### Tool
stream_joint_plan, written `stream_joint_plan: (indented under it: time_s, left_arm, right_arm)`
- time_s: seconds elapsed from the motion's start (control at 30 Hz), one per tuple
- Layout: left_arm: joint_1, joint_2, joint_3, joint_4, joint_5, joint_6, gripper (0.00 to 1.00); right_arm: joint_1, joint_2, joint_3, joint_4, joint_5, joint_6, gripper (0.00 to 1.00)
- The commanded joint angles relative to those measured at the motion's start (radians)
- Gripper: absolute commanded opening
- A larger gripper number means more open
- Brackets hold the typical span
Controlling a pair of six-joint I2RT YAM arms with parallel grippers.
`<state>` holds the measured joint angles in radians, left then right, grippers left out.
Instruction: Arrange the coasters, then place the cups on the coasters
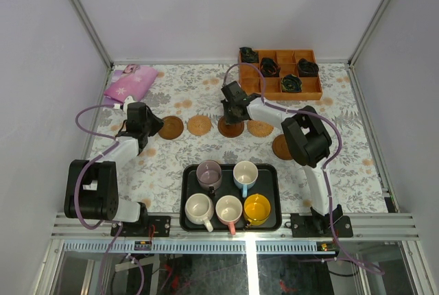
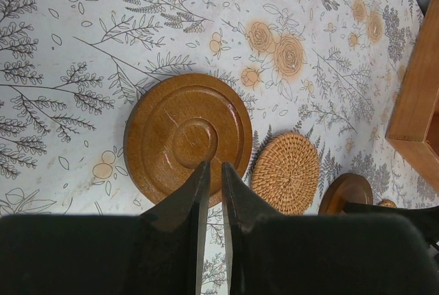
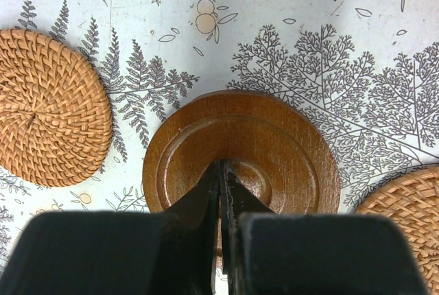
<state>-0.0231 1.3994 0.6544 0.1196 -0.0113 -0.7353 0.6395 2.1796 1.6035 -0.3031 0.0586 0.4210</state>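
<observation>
Five coasters lie in a loose row on the floral tablecloth. My left gripper (image 1: 152, 129) (image 2: 214, 164) hangs low over the near rim of the leftmost dark wood coaster (image 1: 171, 128) (image 2: 182, 134), its jaws a narrow slit apart with nothing between them. A woven coaster (image 1: 199, 125) (image 2: 287, 171) lies just to the right. My right gripper (image 1: 232, 121) (image 3: 221, 164) is shut, tips on the middle dark wood coaster (image 1: 230, 132) (image 3: 274, 144). Another woven coaster and a dark wood one follow. The cups stand in the black tray (image 1: 276, 192): mauve (image 1: 209, 173), blue-handled white (image 1: 245, 175), cream (image 1: 199, 209), pink-handled white (image 1: 229, 210), yellow (image 1: 257, 209).
An orange compartment box (image 1: 281, 74) holding dark bundles stands at the back right, close behind the right arm. A pink pouch (image 1: 129, 82) lies at the back left. Metal frame posts and white walls enclose the table on three sides.
</observation>
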Motion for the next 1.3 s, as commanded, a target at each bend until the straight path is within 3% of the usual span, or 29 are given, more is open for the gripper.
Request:
stream_joint_plan:
  time_s: [0.0,0.4,0.7,0.97,1.13,1.27]
  left_arm:
    - [0.007,0.0,-0.003,0.061,-0.001,0.012,0.1]
    - [0.007,-0.018,-0.016,0.066,0.011,0.009,0.1]
    - [0.006,-0.042,-0.049,0.121,0.027,0.03,0.1]
    - [0.004,-0.098,-0.105,0.174,-0.012,0.091,0.1]
    - [-0.002,-0.152,-0.195,0.271,0.0,0.067,0.11]
    - [-0.017,-0.172,-0.223,0.301,0.016,0.047,0.11]
  right_arm:
    - [0.013,-0.077,0.003,-0.012,-0.002,-0.02,0.0]
    - [0.02,-0.22,-0.039,-0.01,0.029,-0.031,0.0]
    - [-0.017,-0.426,-0.326,-0.015,0.248,0.017,0.0]
    - [-0.178,-0.662,-0.656,0.063,0.288,0.098,0.0]
    - [-0.192,-0.715,-0.722,0.05,0.385,0.142,0.0]
    - [-0.235,-0.679,-0.736,0.041,0.36,0.159,0.0]
